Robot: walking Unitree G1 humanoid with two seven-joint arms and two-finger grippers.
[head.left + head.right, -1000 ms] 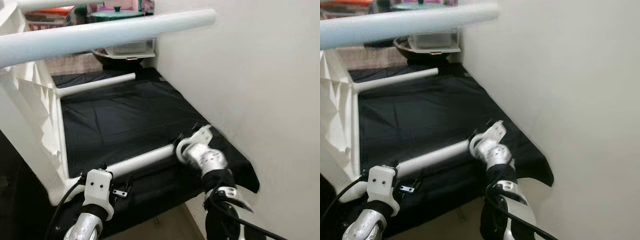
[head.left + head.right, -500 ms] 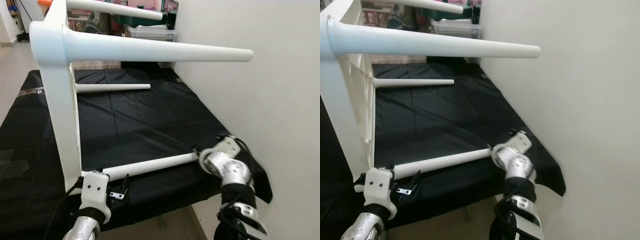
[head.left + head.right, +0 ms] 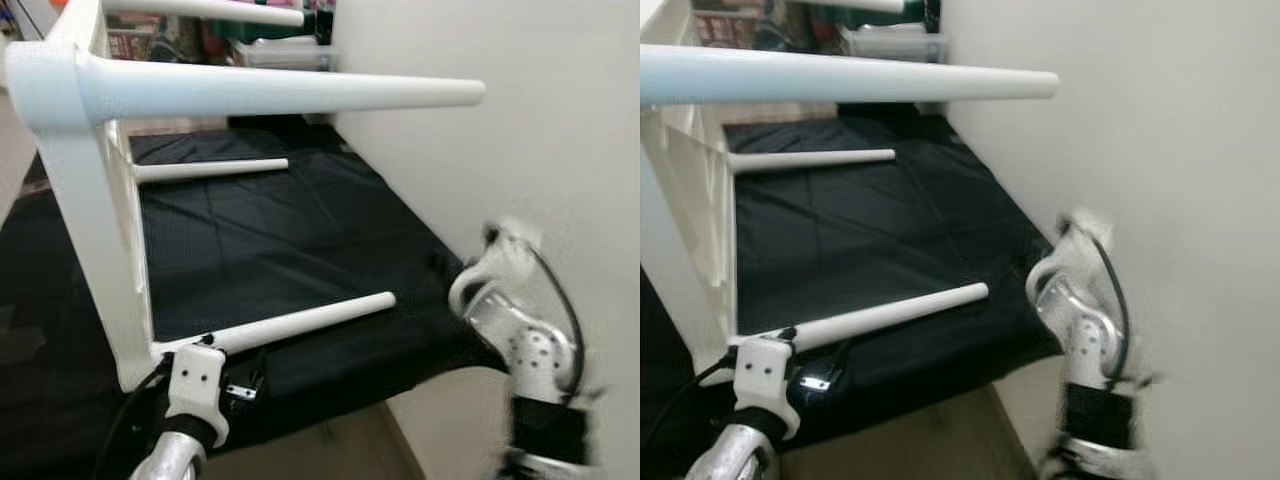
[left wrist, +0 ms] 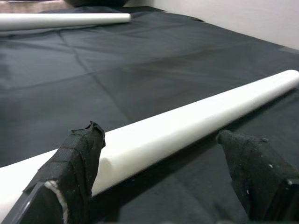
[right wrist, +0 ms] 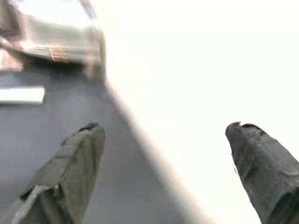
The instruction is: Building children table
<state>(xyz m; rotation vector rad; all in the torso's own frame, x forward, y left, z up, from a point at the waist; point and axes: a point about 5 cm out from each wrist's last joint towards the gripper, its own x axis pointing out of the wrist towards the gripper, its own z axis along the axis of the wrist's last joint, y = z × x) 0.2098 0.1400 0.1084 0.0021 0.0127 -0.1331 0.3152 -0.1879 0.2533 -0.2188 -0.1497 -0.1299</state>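
The white children's table [image 3: 95,210] lies on its side on a black sheet [image 3: 290,240], its legs sticking out level. The lower near leg [image 3: 300,322] rests on the sheet. My left gripper [image 4: 163,165] is open at the base of that leg, which runs behind its left black finger and past the tip of the right one without being clamped. My right arm [image 3: 520,330] is blurred beside the white wall, clear of the leg's tip. My right gripper [image 5: 168,158] is open, with nothing between its fingers and the wall in front of it.
The white wall [image 3: 520,130] runs close along the right side. An upper table leg [image 3: 280,92] juts out at head height. A second lower leg [image 3: 210,168] lies farther back. Clear plastic boxes [image 3: 285,52] stand beyond the sheet. Bare floor [image 3: 340,450] shows below.
My right gripper has left the tip of the lower near leg and swung right and up toward the wall. The camera has shifted slightly. My left gripper stays at the leg's base.
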